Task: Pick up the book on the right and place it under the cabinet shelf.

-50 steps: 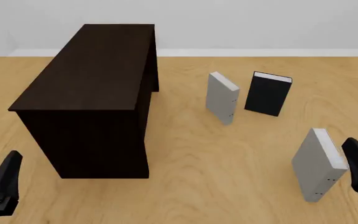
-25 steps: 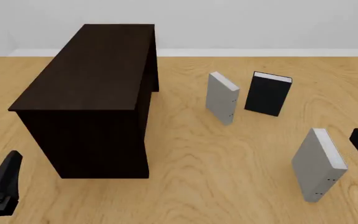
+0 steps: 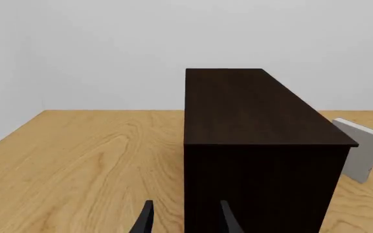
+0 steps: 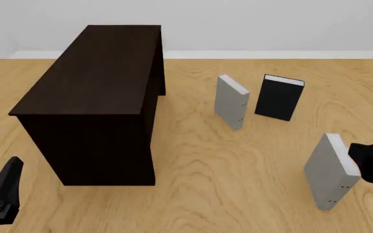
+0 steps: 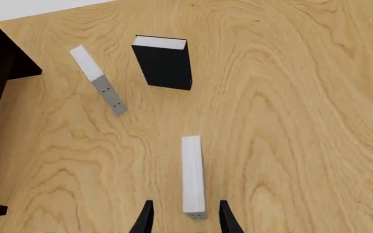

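The book (image 4: pixel 331 171) stands upright on its lower edge on the worktop (image 4: pixel 238 165), directly under the right hand (image 5: pixel 183 221) — in the right wrist view its white page edge runs straight ahead between the two fingers (image 5: pixel 144 221), so the long axis lines up with the hand's reach and the thin covers face the fingers. That hand is released, its fingers apart on either side of the book's near end and not yet touching it; a straight descent looks like what the grasp calls for. The left hand (image 3: pixel 183 221) is also released and holds nothing, sitting just in front of the cabinet shelf (image 4: pixel 93 97) — well apart from the book, so the right arm is plainly the nearer one. No writing or brand can be read on any cover; only small dark dots near the spine show.
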Robot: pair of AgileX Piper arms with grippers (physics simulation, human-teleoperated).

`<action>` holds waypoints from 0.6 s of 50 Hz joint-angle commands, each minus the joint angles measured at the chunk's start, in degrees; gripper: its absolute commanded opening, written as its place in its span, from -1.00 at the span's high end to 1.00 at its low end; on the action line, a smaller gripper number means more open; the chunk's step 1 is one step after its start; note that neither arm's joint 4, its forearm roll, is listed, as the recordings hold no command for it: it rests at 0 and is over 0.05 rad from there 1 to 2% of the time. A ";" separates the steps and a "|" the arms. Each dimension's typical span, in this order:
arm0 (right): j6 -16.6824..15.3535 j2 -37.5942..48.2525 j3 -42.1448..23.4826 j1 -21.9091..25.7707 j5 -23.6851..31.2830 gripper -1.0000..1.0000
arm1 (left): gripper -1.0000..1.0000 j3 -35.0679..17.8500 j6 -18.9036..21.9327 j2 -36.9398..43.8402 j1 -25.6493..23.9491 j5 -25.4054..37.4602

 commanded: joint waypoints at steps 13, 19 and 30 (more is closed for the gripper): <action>1.17 8.64 6.28 0.51 -9.22 -1.00 | -1.00 0.05 0.00 0.44 0.02 -0.44; 2.09 10.64 7.93 1.02 -12.37 -1.00 | -1.00 0.04 0.00 0.52 0.03 -0.51; 2.47 17.70 12.10 0.62 -22.48 -1.00 | -1.00 0.00 0.01 0.45 0.03 -0.40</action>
